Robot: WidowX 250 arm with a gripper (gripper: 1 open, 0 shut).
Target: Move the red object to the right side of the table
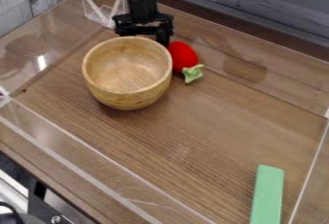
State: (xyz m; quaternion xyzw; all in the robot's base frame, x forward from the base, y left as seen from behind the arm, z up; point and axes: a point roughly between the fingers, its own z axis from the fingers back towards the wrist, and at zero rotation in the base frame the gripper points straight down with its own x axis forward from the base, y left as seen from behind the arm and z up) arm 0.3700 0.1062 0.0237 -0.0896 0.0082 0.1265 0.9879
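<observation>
Red object (183,54): matte, oval, green leafy end (193,73) pointing toward the near side. Lies on the table (218,122) in the far-left part, just right of the wooden bowl (127,71); whether they touch is unclear. Gripper (142,33) stands just behind bowl and fruit, pointing down, jaws spread, nothing between them; fingertips partly hidden by the bowl rim. Arm cut off at top edge. Light-green bar (267,195) at near right, lower end cropped. Clear acrylic walls (38,36) hard to trace.
</observation>
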